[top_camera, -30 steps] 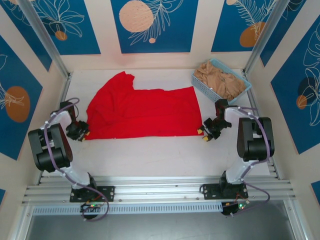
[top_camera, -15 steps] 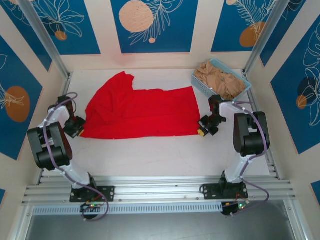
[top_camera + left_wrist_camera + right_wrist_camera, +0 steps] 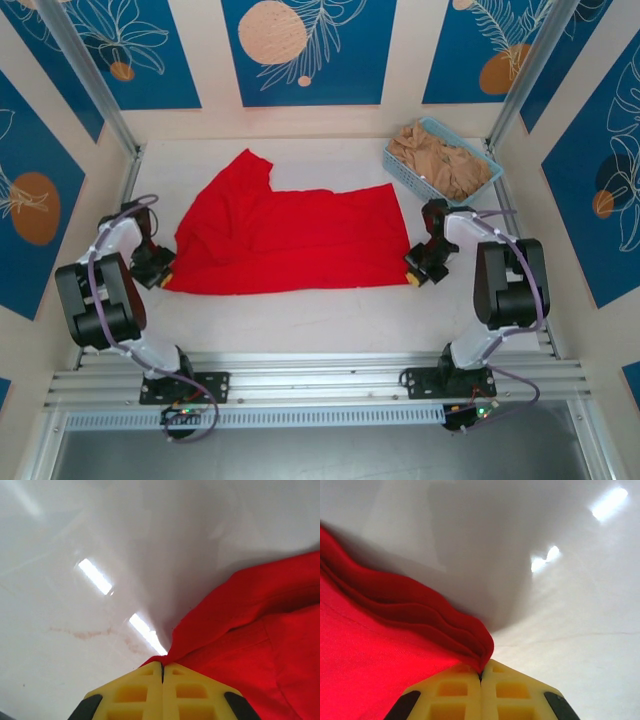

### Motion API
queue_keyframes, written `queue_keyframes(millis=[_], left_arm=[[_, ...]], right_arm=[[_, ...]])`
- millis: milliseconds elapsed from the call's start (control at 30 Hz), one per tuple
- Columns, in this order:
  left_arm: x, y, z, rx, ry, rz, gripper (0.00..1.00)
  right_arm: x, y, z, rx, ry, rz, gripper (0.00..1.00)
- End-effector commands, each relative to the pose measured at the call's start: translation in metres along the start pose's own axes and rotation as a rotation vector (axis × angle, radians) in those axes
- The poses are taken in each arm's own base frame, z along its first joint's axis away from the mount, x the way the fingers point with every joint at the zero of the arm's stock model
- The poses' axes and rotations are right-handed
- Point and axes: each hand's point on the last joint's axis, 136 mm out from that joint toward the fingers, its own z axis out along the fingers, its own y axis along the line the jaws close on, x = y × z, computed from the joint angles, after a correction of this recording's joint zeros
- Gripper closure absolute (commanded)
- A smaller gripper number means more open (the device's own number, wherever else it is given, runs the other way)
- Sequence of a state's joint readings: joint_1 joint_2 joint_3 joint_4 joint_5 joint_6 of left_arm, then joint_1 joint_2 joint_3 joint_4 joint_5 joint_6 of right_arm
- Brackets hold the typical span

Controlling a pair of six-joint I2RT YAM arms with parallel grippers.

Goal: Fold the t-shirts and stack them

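Red t-shirt (image 3: 285, 240): spread flat, centre of the top view.
Left gripper (image 3: 162, 672): clenched on the shirt's lower-left corner; wrist view shows cloth pinched between yellow jaws.
Right gripper (image 3: 480, 675): clamped on the layered lower-right hem.
Tan t-shirts (image 3: 440, 160): heaped in blue basket (image 3: 392, 160), upper right.
Table (image 3: 320, 310): white, glossy.
Walls (image 3: 310, 50): blue leaf panels.

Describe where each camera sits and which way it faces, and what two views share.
Top external: high behind the robot, looking down on the table, red t-shirt and basket; left arm and right arm show.
Left wrist: on the left arm, facing the table; left end effector shut on the t-shirt.
Right wrist: on the right arm, facing the table; right end effector likewise.
Shared: both wrist views show the t-shirt.
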State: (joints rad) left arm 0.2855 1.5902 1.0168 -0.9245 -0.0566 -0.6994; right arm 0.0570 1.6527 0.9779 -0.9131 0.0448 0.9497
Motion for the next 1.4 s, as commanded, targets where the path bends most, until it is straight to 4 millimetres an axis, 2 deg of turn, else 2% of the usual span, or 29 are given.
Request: queue_keyframes(millis=[0, 100, 200, 267, 367, 433, 467, 567, 667, 733, 800, 867, 967, 1000, 1067, 1233, 1300, 1367], left_arm=[[0.029, 0.026, -0.004, -0.060, 0.028, -0.049, 1.00], [0.039, 0.043, -0.002, -0.092, -0.001, -0.073, 1.00], [0.039, 0.041, 0.002, -0.072, -0.010, -0.065, 1.00], [0.035, 0.035, 0.000, -0.048, -0.019, -0.051, 0.89], [0.027, 0.029, -0.007, -0.036, -0.039, -0.045, 0.80], [0.024, 0.027, -0.014, -0.025, -0.049, -0.044, 0.69], [0.023, 0.026, -0.017, -0.020, -0.054, -0.044, 0.59], [0.024, 0.024, -0.031, -0.006, -0.073, -0.043, 0.45], [0.030, 0.008, -0.053, 0.075, -0.112, -0.034, 0.45], [0.045, -0.012, -0.059, 0.165, -0.097, -0.031, 0.45], [0.069, -0.040, -0.056, 0.281, -0.034, -0.036, 0.46], [0.095, -0.061, -0.046, 0.354, 0.041, -0.056, 0.46], [0.117, -0.081, -0.031, 0.388, 0.102, -0.070, 0.46], [0.121, -0.083, -0.026, 0.380, 0.114, -0.073, 0.46], [0.126, -0.088, -0.017, 0.350, 0.134, -0.061, 0.46], [0.129, -0.094, 0.001, 0.299, 0.155, -0.060, 0.50], [0.125, -0.100, 0.005, 0.295, 0.146, -0.056, 0.55], [0.119, -0.108, 0.006, 0.293, 0.129, -0.044, 0.66]], right_arm=[[0.011, -0.036, -0.005, 0.106, 0.010, 0.043, 1.00], [0.018, -0.050, -0.002, 0.139, 0.022, 0.061, 1.00], [0.023, -0.053, 0.005, 0.130, 0.051, 0.068, 1.00], [0.025, -0.052, 0.007, 0.128, 0.061, 0.074, 1.00], [0.022, -0.047, 0.000, 0.103, 0.040, 0.068, 0.82], [0.020, -0.043, -0.008, 0.085, 0.019, 0.056, 0.71], [0.019, -0.040, -0.013, 0.074, 0.007, 0.047, 0.67], [0.018, -0.029, -0.031, 0.029, -0.026, 0.025, 0.61], [0.021, -0.011, -0.052, -0.024, -0.089, -0.041, 0.61], [0.025, 0.013, -0.063, -0.103, -0.126, -0.134, 0.60], [0.035, 0.049, -0.069, -0.239, -0.125, -0.270, 0.59], [0.054, 0.088, -0.074, -0.398, -0.080, -0.415, 0.58], [0.082, 0.130, -0.085, -0.549, -0.024, -0.579, 0.56], [0.089, 0.138, -0.087, -0.576, -0.007, -0.611, 0.56], [0.100, 0.149, -0.090, -0.613, 0.024, -0.648, 0.55], [0.102, 0.151, -0.087, -0.604, 0.033, -0.631, 0.55], [0.103, 0.151, -0.088, -0.605, 0.038, -0.631, 0.56], [0.102, 0.149, -0.088, -0.604, 0.035, -0.628, 0.56]])
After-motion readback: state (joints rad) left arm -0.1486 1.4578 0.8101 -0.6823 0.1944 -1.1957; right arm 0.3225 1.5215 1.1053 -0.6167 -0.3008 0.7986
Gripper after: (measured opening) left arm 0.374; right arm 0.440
